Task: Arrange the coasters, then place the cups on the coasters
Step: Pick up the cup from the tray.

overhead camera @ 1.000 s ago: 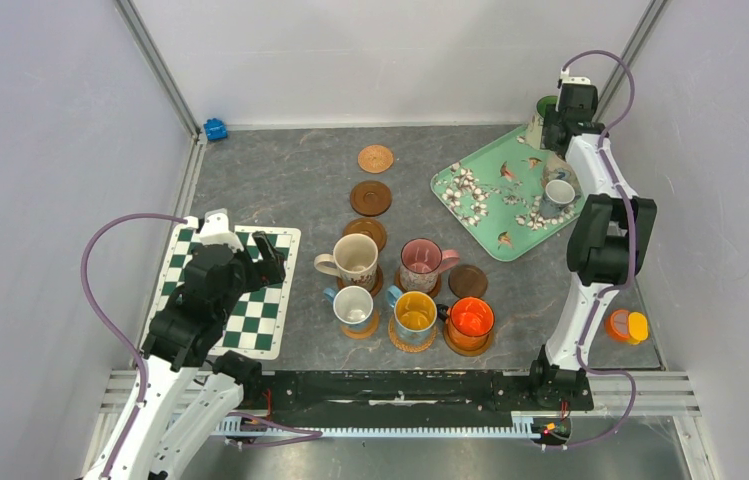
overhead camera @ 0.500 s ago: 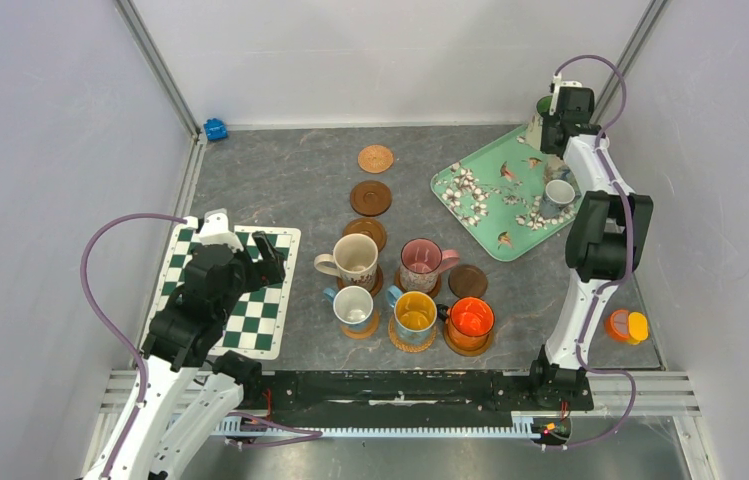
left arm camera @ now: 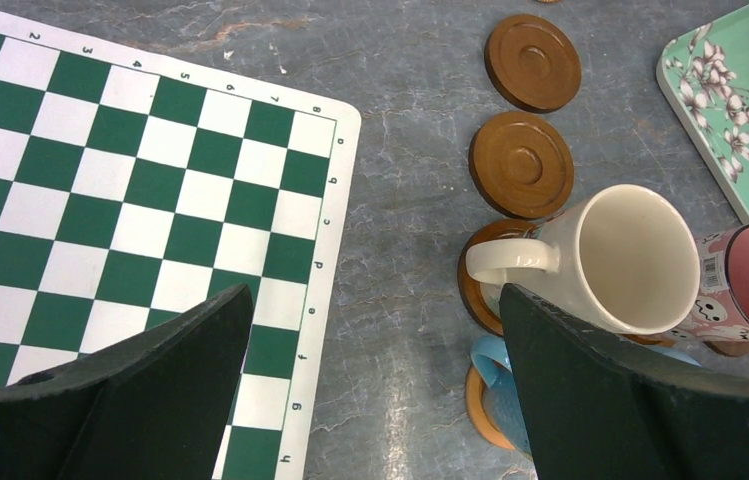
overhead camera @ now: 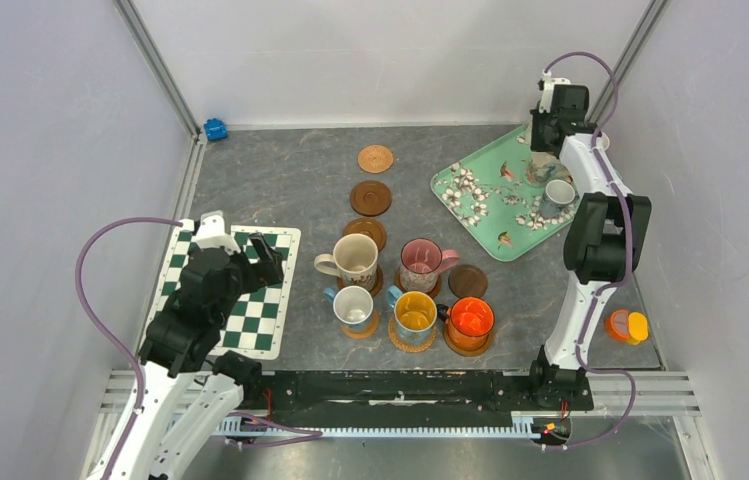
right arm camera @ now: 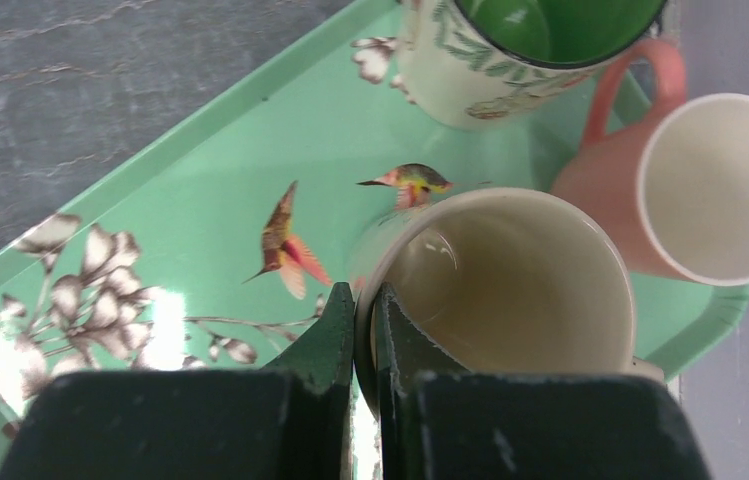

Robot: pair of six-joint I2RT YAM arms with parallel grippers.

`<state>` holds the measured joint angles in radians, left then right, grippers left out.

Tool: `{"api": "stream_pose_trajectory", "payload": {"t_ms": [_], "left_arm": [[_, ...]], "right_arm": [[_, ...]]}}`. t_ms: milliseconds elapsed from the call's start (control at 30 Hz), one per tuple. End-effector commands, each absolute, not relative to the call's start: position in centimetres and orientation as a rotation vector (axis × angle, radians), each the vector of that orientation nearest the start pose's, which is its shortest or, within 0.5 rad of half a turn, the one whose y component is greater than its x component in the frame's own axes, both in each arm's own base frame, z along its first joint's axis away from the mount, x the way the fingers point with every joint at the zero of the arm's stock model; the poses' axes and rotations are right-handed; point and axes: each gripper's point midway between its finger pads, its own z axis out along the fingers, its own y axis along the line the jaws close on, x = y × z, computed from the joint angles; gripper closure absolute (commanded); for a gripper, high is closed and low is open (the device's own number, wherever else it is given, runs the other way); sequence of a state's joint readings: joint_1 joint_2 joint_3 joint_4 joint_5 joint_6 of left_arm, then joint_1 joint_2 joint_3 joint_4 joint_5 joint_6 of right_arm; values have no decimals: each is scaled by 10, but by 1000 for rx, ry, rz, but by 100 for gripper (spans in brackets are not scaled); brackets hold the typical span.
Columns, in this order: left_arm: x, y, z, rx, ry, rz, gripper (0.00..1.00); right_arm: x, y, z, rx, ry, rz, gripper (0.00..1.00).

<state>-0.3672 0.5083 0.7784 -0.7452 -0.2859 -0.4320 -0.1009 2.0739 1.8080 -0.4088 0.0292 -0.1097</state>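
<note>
My right gripper [right arm camera: 363,296] is shut on the rim of a cream cup [right arm camera: 530,290] that stands on the mint floral tray [right arm camera: 200,170]. One finger is inside the cup and one outside. A green-inside cup [right arm camera: 520,35] and a small pink cup [right arm camera: 695,190] stand just beyond it. From above, the right gripper [overhead camera: 547,150] is over the tray's far corner, with a small white cup [overhead camera: 557,193] nearby. Several cups sit on coasters mid-table, among them the cream cup [overhead camera: 356,258] and the orange cup [overhead camera: 470,320]. Three coasters [overhead camera: 371,197] in a row and one coaster [overhead camera: 468,281] are bare. My left gripper [left arm camera: 375,300] hangs open at the mat's edge.
The green-white checkered mat [overhead camera: 250,310] lies at the left under the left arm. A small blue object [overhead camera: 215,129] sits in the far left corner. An orange-lidded item [overhead camera: 626,326] lies just inside the table's right edge. The enclosure walls are close to the right arm.
The right gripper has closed onto the cream cup's rim and moved slightly left over the tray. The left arm has barely shifted and stays open.
</note>
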Motion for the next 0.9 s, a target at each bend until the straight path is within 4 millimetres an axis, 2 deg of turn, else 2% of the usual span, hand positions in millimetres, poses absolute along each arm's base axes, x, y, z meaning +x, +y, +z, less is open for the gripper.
{"api": "stream_pose_trajectory", "payload": {"t_ms": [0,100,133,367,633,867], "left_arm": [[212,-45,231,-232,1952,-220,0],[211,-45,233,-230,1940,-231,0],[211,-46,234,-227,1936,-238,0],[210,-50,237,-206,1925,-267,0],[207,-45,243,-223,1896,-259,0],[204,-36,248,-257,1875,-227,0]], "right_arm": [[575,-26,269,-108,1970,-121,100],[569,-8,282,-141,1952,-103,100],[565,14,288,-181,1943,-79,100],[531,75,316,-304,1897,-24,100],[493,151,328,-414,1850,90,100],[461,234,331,-529,1805,170,100]]}}
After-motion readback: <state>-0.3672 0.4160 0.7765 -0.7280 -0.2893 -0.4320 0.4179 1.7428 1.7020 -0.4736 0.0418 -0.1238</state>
